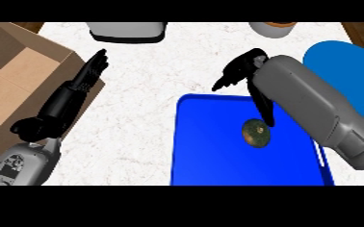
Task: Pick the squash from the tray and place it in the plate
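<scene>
A small dark green squash (256, 133) lies on the blue tray (213, 163), in its right half. My right hand (241, 70) hovers over the tray's far edge, above and just behind the squash. Its fingers are spread and relaxed, pointing down and left, and its thumb (264, 108) reaches down almost to the squash's top. It holds nothing. The blue plate (335, 60) sits at the right edge, partly hidden by my right forearm. My left hand (88, 74) rests open at the left, fingers straight, beside the box.
An open cardboard box (32, 67) fills the left side. A grey appliance (128, 31) stands at the counter's back edge. A grey pot (273, 28) stands at the back right. White counter (156, 77) lies between the box and the tray.
</scene>
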